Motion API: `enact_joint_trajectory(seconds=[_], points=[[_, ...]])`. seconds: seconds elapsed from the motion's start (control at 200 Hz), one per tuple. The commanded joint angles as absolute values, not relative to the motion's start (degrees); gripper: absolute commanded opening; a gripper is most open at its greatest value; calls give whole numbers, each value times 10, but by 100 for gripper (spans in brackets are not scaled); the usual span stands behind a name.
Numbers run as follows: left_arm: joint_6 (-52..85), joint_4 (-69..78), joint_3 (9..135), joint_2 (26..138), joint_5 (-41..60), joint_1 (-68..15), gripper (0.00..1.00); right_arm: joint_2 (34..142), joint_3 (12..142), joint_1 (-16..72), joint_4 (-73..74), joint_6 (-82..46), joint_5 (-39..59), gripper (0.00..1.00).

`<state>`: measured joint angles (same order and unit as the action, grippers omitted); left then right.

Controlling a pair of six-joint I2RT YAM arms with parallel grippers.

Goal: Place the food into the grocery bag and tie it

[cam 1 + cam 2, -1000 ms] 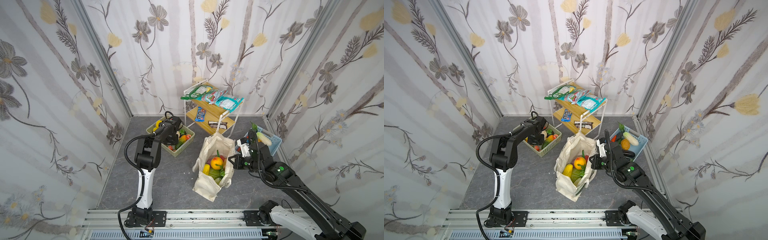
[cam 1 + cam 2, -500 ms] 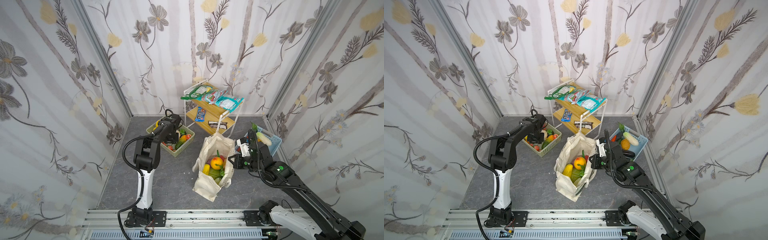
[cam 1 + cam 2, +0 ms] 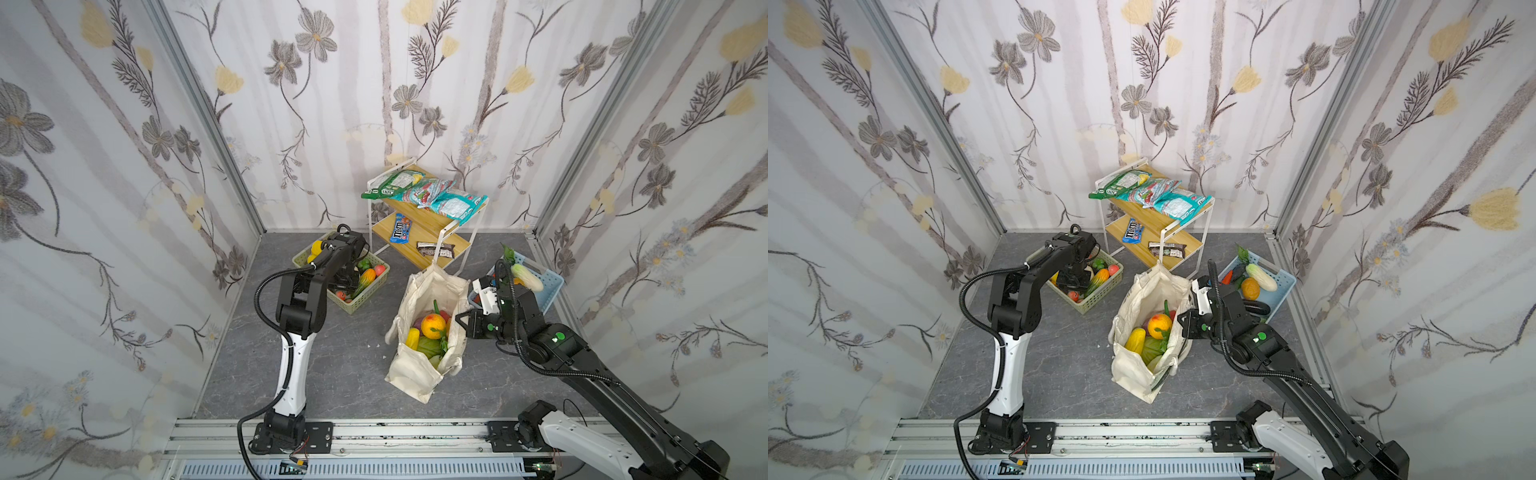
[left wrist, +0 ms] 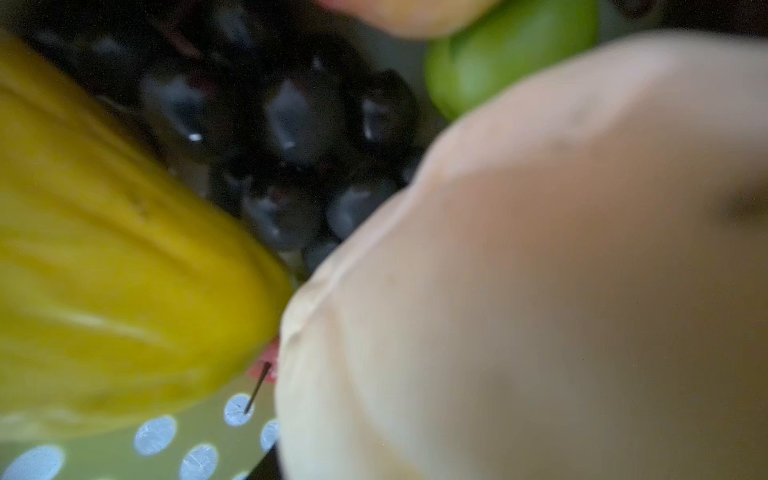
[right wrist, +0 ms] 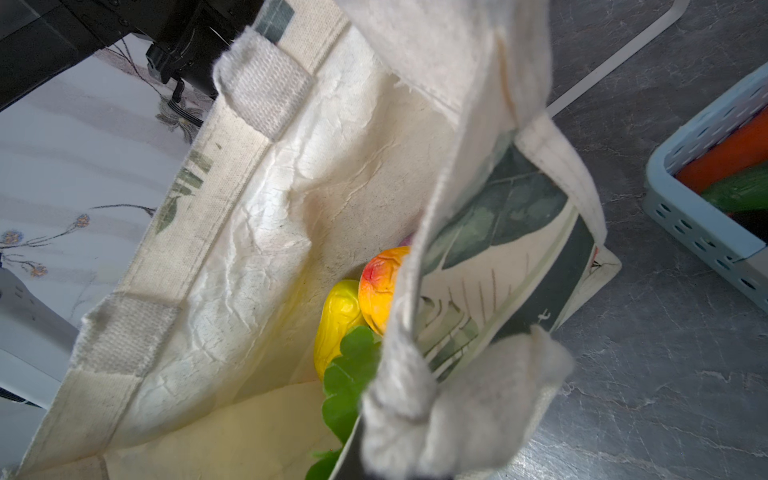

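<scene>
Top views both show the grey table (image 3: 357, 374) with the grocery bag (image 3: 409, 370) standing near its middle, mouth up and gaping. A pale green basket (image 3: 361, 298) sits on the left arm's side and a blue basket (image 3: 550, 286) beside the right arm. Some food is already in the bag: an orange fruit (image 3: 433, 325) on top, touching a yellow piece (image 3: 412, 337) and a green cabbage (image 3: 426, 348). More lies in both baskets.

The right tool (image 3: 460, 319) is pressed together at the bag's rim on its own side and seems to pinch the canvas, holding the mouth open. The left tool (image 3: 1073, 279) is down inside the pale green basket. I cannot tell whether its jaws are spread: the wrist hides them, and the left wrist view gives only blurred close pieces, among them a pale rounded piece (image 4: 540, 270) and dark grapes (image 4: 291, 124).

The step looks like picking the next piece. It would go best to close the jaws across one piece only and lift straight up clear of the basket wall. Then carry it over the mouth while the right arm holds the rim high without tipping the bag.
</scene>
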<state>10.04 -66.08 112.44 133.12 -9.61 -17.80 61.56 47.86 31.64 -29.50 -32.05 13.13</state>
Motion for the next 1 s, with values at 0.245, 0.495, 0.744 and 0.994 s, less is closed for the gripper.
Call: enact_joint_trajectory(seconds=[0.245,0.495,0.744,0.994], points=[[103,-692,1132,1363,-106,-176,36,615,469,316,-284,-320,127,8],[102,-695,1144,1349,-116,-176,21,617,471,316,-284,-320,127,8],[97,-703,1157,1322,-125,-176,22,618,470,316,-284,-320,125,8],[96,-700,1159,1296,-123,-176,22,616,471,316,-284,-320,125,8]])
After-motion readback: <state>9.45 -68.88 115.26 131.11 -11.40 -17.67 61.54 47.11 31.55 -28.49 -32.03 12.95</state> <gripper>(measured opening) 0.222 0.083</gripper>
